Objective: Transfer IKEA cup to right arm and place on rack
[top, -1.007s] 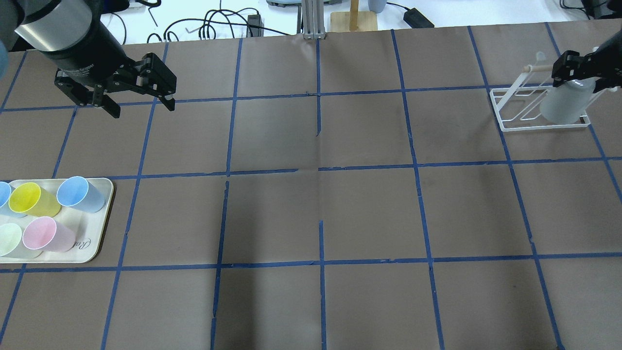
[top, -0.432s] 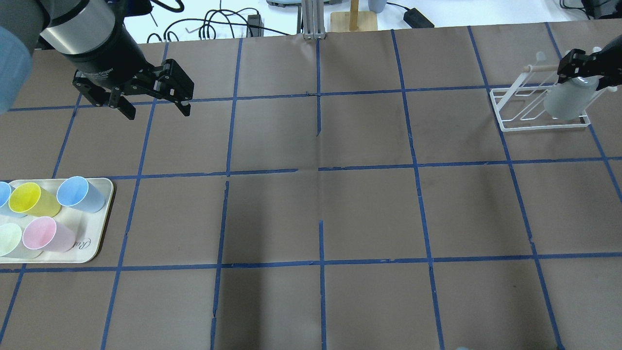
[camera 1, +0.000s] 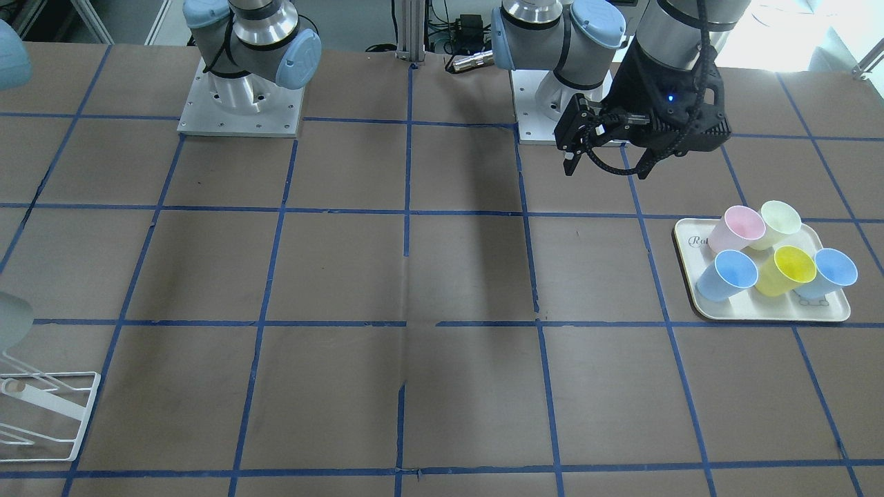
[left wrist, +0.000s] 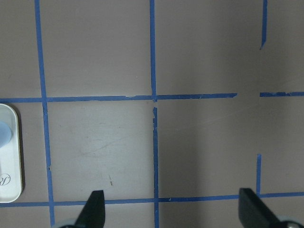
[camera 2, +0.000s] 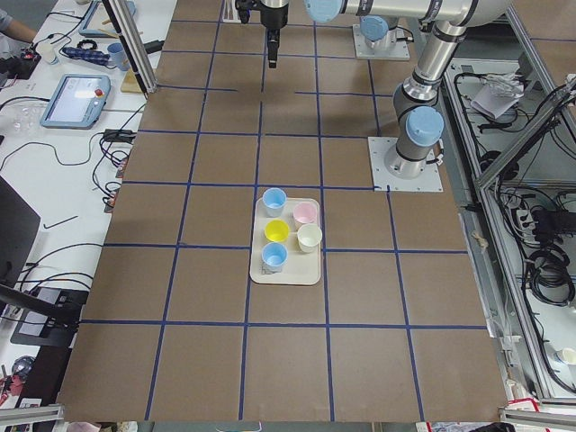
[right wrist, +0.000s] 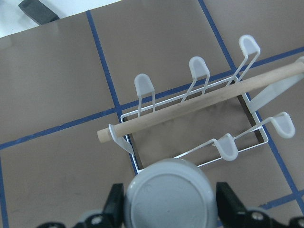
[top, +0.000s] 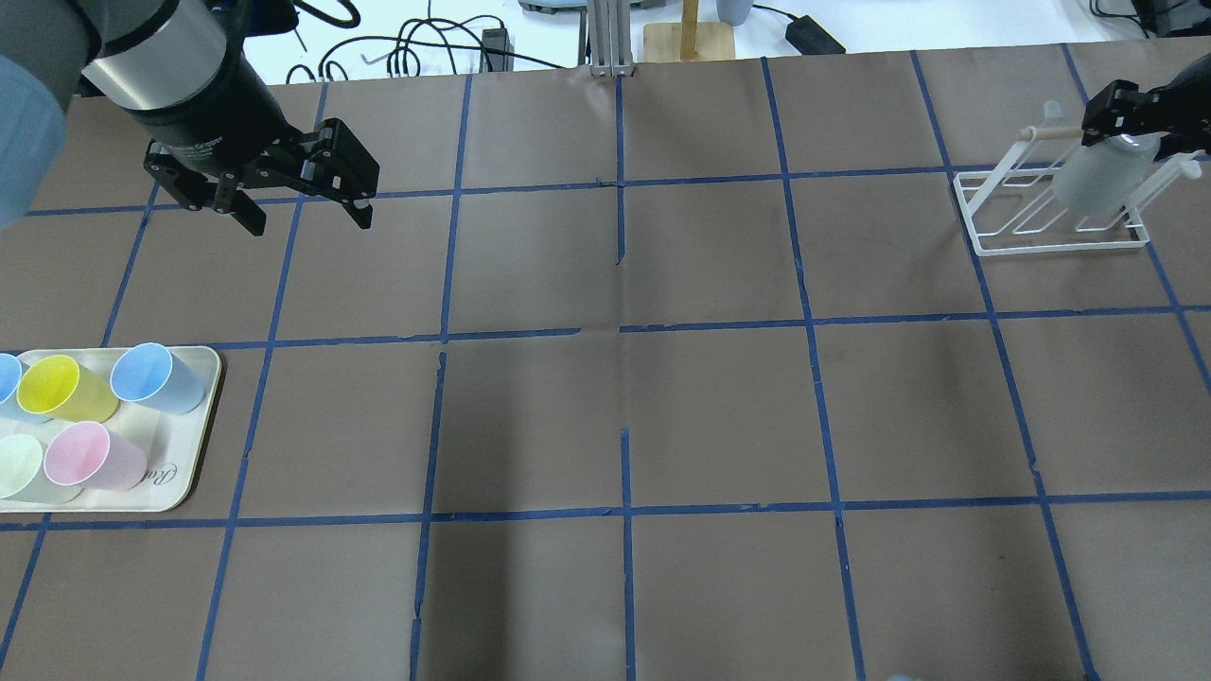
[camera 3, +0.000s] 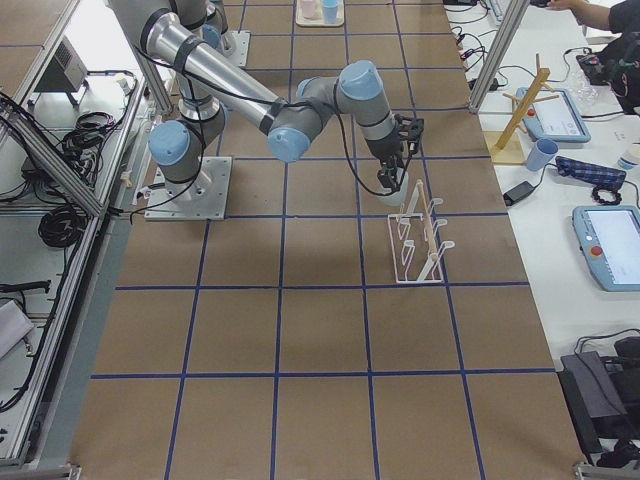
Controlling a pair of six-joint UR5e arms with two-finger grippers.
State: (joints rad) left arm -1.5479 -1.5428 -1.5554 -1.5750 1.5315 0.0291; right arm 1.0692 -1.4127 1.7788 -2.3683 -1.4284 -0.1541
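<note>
Exterior front-facing view: the left gripper (camera 1: 606, 169) hangs at the upper right. Its fingers are spread wide and hold nothing. The IKEA cup (camera 1: 10, 324) peeks in at the left edge, just above the rack (camera 1: 52, 407).

Overhead exterior view: at the upper right, the right gripper (top: 1131, 128) is clamped on the cup. The cup is over the right end of the rack.

Right wrist view: the cup's round bottom fills the lower middle, with a finger (right wrist: 115, 204) tight on each side. The white prongs are just ahead. I cannot tell if the cup touches one.

The hand-over looks done. The cup must now go down on a prong and be let go.
</note>
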